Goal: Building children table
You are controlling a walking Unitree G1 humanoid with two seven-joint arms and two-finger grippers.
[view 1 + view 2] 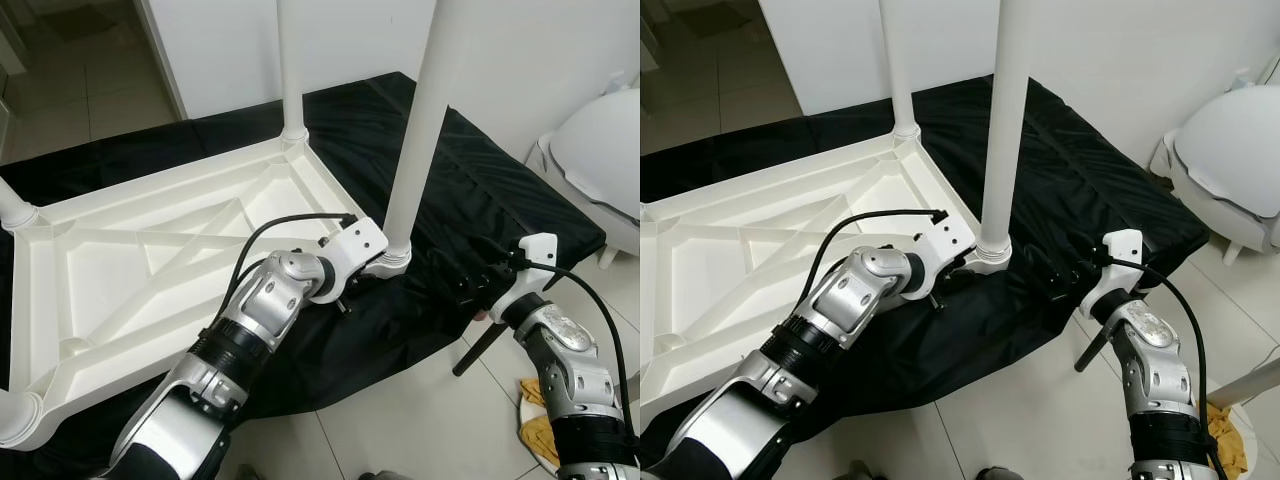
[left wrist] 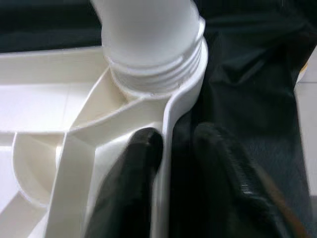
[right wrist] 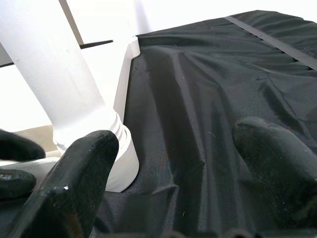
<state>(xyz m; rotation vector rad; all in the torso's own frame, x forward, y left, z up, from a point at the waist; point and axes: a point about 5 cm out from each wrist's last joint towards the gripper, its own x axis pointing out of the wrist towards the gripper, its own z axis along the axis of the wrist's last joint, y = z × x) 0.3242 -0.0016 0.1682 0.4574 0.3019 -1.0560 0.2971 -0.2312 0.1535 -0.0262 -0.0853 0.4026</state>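
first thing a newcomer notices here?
An upside-down white table lying on a black cloth, its legs pointing up. The left gripper straddles the table's rim beside the near leg, one finger inside and one outside. The right gripper hangs open over the cloth, just right of that leg.

A black cloth (image 1: pixel 480 190) is spread over a low surface and hangs down at its near edge. To the right stands a white rounded object (image 1: pixel 600 160) on the pale tiled floor (image 1: pixel 400 420). A white wall (image 1: pixel 520 50) is behind, and something yellow (image 1: pixel 540 425) lies on the floor at the lower right.
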